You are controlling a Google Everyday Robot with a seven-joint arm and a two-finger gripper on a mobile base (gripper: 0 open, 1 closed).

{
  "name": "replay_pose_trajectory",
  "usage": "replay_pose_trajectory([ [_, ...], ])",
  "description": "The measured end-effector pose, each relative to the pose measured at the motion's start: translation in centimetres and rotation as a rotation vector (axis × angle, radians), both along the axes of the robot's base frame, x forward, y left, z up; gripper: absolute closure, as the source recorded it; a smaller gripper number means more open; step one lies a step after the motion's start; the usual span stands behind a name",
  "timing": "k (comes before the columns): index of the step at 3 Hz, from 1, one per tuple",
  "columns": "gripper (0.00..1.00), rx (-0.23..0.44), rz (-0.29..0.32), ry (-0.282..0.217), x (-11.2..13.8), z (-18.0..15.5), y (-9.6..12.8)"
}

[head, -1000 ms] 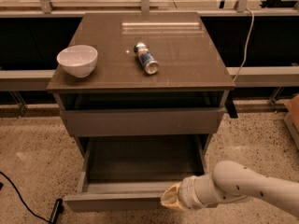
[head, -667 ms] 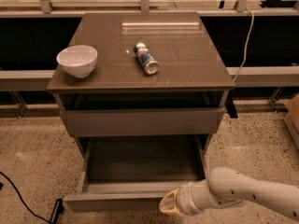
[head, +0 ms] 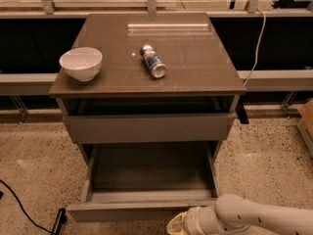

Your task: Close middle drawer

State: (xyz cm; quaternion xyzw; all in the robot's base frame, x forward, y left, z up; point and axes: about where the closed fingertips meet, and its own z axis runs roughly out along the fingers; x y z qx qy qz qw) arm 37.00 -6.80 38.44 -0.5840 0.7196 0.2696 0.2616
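Note:
The middle drawer (head: 146,210) is pulled far out below the top drawer (head: 146,127), which also stands slightly out. Its plain grey-brown front faces me and its inside looks empty. My gripper (head: 177,225) is at the bottom edge of the view, just in front of and slightly below the drawer front, right of its centre. Its cream-coloured tip points left at the front panel. The white arm (head: 254,219) comes in from the lower right. Whether the tip touches the front is hidden.
A white bowl (head: 81,62) and a can lying on its side (head: 152,61) rest on the cabinet top (head: 195,67). A black cable (head: 24,207) runs over the speckled floor at the left. A cardboard box edge (head: 307,121) is at the right.
My gripper has moved down in the view and a little left, along the drawer front's lower edge. The drawer has not visibly moved.

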Motion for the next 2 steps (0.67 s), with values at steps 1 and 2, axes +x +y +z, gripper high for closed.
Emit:
replay_pose_trajectory([
  [1,1.0,0.002,-0.002,-0.02,-0.6,-1.9,0.0],
  [2,1.0,-0.008,-0.002,-0.038,0.1,-3.2,0.3],
])
